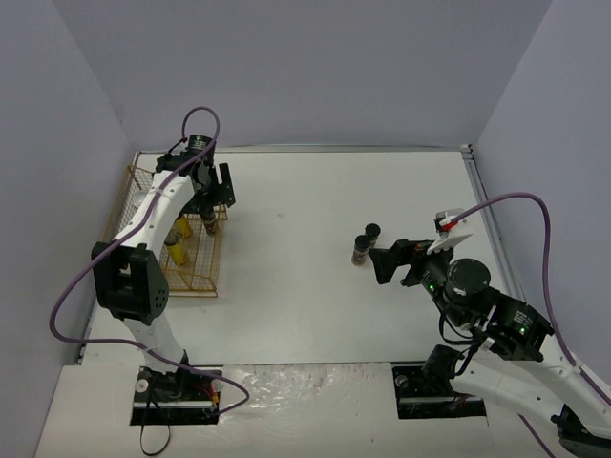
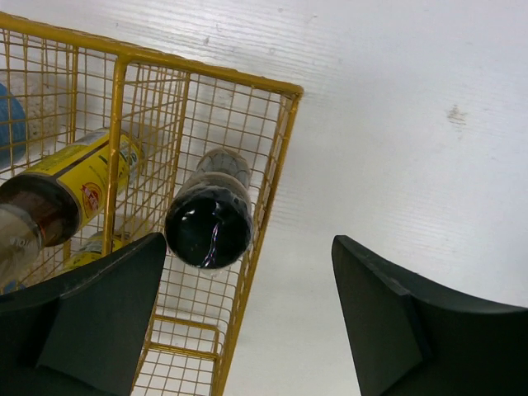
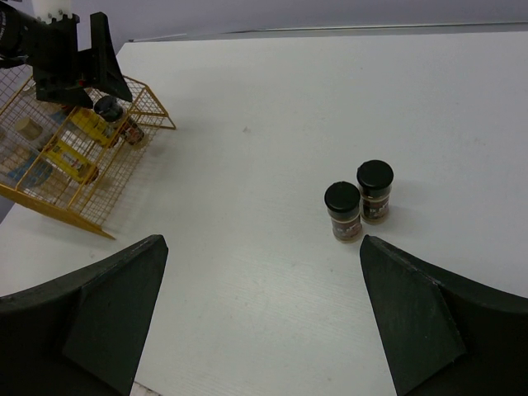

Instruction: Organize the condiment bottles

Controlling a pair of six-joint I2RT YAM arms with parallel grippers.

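Condiment bottles point(image 1: 363, 250) in two groups on white table point(image 1: 315, 315). Two black-capped jars point(image 3: 343, 211) stand upright mid-table, long axes vertical, caps up, just beside each other, ahead of right gripper point(image 3: 264, 330), jaws spread wide, empty. Third black-capped jar point(image 2: 208, 224) upright in corner of gold wire rack point(image 2: 206, 73), below left gripper point(image 2: 247, 330), jaws apart, holding nothing. Yellow-labelled bottle point(image 2: 82, 177) alongside in rack.

surface: white table point(image 1: 315, 210) | on it: wire rack point(image 1: 204, 269); two black-capped jars point(image 1: 361, 251)
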